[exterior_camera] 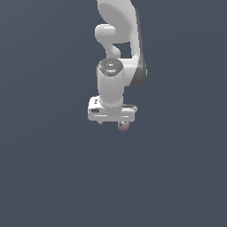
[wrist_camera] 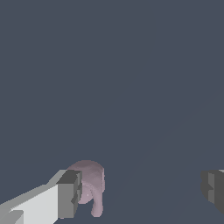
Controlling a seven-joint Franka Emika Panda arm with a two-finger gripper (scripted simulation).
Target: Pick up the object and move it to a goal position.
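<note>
The object (wrist_camera: 90,183) is a small pale pink rounded lump with a short stub hanging from it. It sits beyond and partly hidden behind one dark-padded finger (wrist_camera: 69,194) and far from the other finger (wrist_camera: 213,186). My white gripper (wrist_camera: 142,191) is open wide, and nothing is clamped. In the exterior view the gripper (exterior_camera: 112,119) points down below the white arm. The object (exterior_camera: 123,126) peeks out under the hand's end on the exterior view's right. I cannot tell whether the object touches the nearer pad.
A plain dark blue-grey floor (exterior_camera: 53,177) fills both views. The white arm (exterior_camera: 119,40) rises from the hand to the upper edge of the exterior view.
</note>
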